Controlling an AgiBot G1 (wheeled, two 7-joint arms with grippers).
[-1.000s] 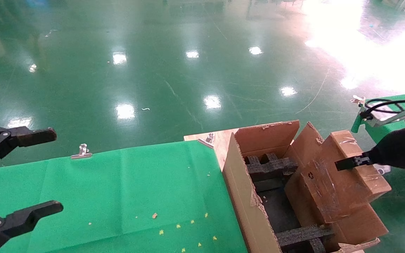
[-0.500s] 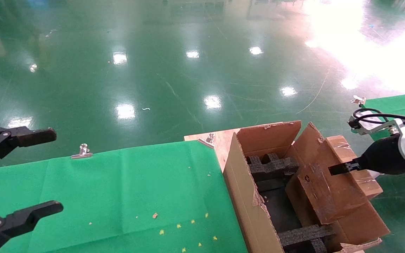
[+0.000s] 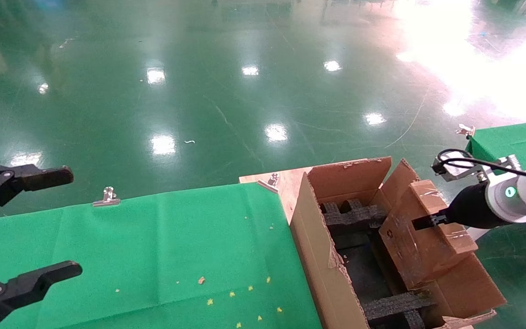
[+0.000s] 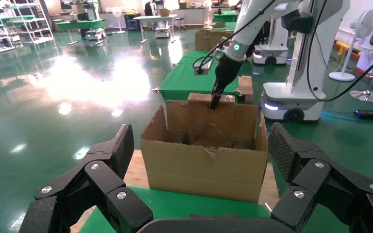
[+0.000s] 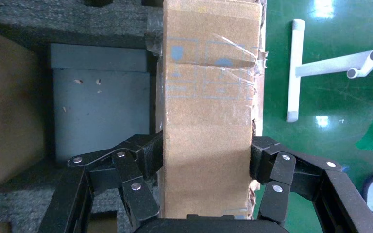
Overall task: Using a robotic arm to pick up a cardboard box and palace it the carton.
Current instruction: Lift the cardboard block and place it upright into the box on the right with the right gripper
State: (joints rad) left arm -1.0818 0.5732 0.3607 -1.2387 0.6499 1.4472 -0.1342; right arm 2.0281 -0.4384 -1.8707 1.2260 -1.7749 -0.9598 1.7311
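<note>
Carton mouth: open carton (image 3: 322, 256), foam blocks (image 3: 352, 217) at 12 and 6.
3 o'clock: raised flap (image 3: 397, 180) crowds cardboard box (image 3: 420, 242).

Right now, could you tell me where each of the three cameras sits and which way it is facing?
Head view: on the robot's head, looking down at the carton; shows the open left gripper and the right gripper clamping the cardboard box.
Left wrist view: behind the left gripper, facing the carton.
Right wrist view: behind the right gripper, looking down along the cardboard box.
Shared: all three show the box.
</note>
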